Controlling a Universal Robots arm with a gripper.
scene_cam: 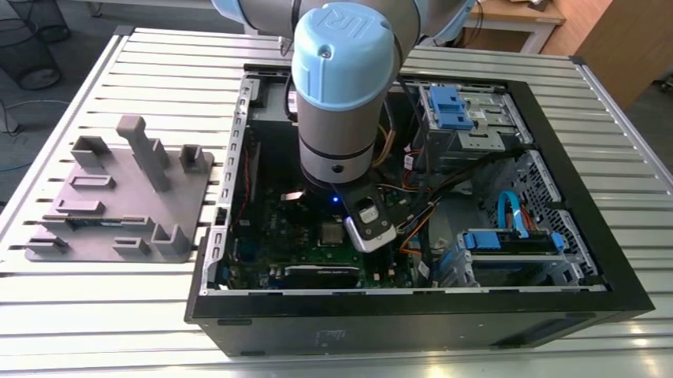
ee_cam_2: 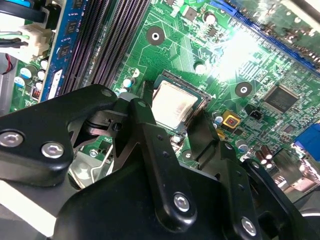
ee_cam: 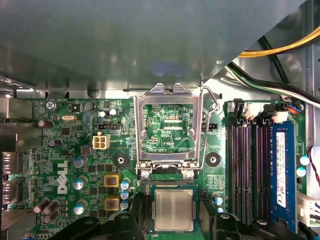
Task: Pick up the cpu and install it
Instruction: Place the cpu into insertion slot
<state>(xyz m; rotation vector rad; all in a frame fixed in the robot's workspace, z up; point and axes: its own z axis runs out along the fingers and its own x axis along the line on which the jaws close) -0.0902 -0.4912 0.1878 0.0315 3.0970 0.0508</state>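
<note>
Your surface (scene_cam: 105, 315) of metal slats carries an open computer case (scene_cam: 421, 319) lying on its side. A gray block (scene_cam: 116, 197) with upright pegs sits close beside it, on the exterior view's left. The arm (scene_cam: 336, 102) stands straight down inside the case and hides much of the circuit board (ee_cam: 65, 150) from outside. Drive bays (scene_cam: 515, 244) and loose cables (ee_cam: 285, 47) crowd the exterior view's right, so room is tight on that side.

The first wrist view gives you what the exterior view cannot. The hinged metal frame (ee_cam: 168, 94) is swung open off the socket, with the memory slots (ee_cam: 250, 170) just beside it and a flat metal panel (ee_cam: 125, 40) close behind.

The cpu (ee_cam: 173, 210) lies flat inside the socket. In both wrist views the jaws are partly open, with the black fingers (ee_cam_2: 142, 120) on either side of the socket. They are apart from the cpu and hold nothing. Small yellow-capped parts (ee_cam: 111, 180) sit near one finger.
</note>
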